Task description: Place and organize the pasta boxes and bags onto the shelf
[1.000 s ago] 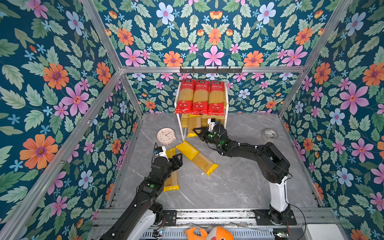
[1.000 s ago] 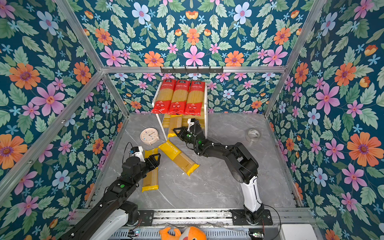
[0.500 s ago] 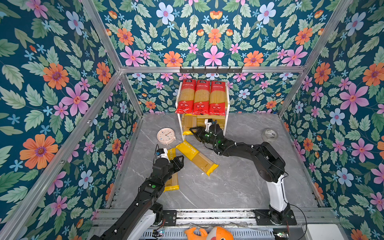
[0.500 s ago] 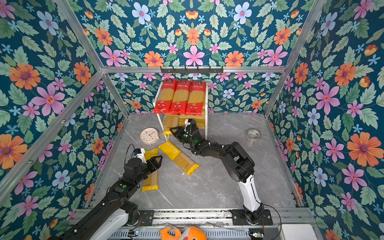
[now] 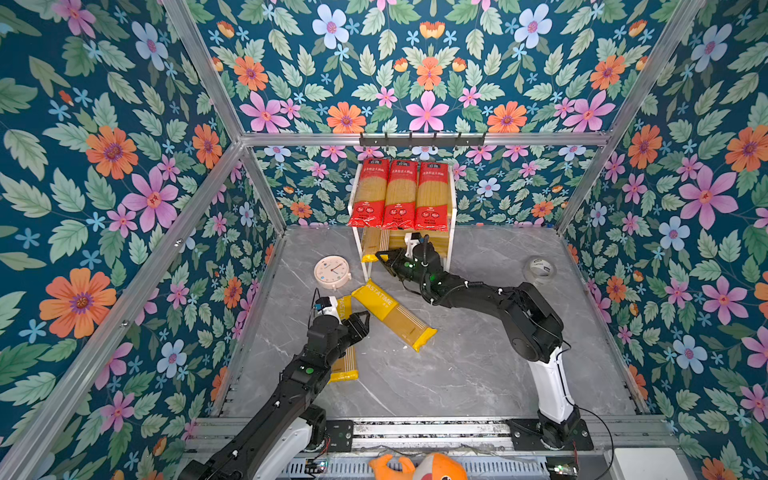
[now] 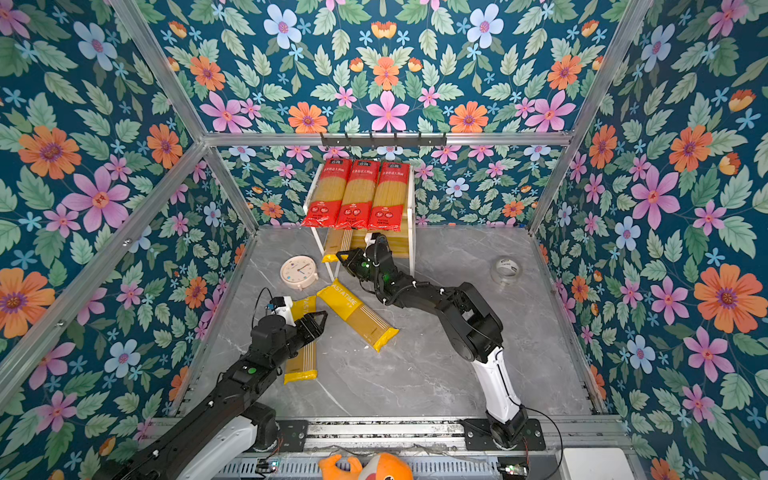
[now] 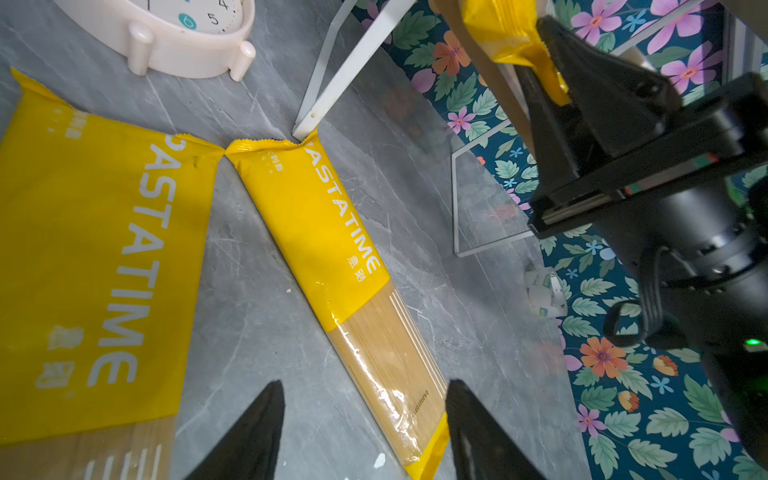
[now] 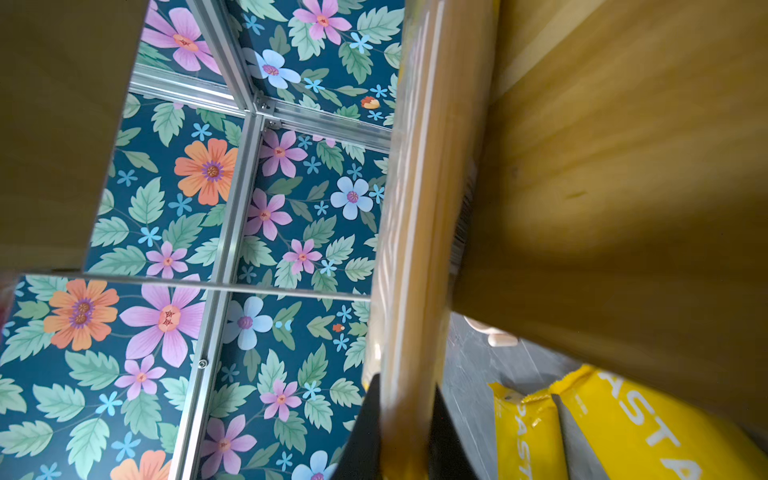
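Note:
The shelf stands at the back wall, with three red-ended packets side by side on its top board. My right gripper is at the lower tier, shut on the end of a yellow packet lying on that board. A second yellow packet lies slantwise on the table. My left gripper is open, its fingertips above the table to the left of that packet. A third yellow packet lies partly under the left arm.
A pink clock lies left of the shelf's front leg. A roll of tape sits at the back right. A black hook rail runs above the shelf. An orange plush toy lies at the front rail.
My right gripper has shifted left along the lower tier, and the yellow packet's end has gone left with it. The left arm has barely moved.

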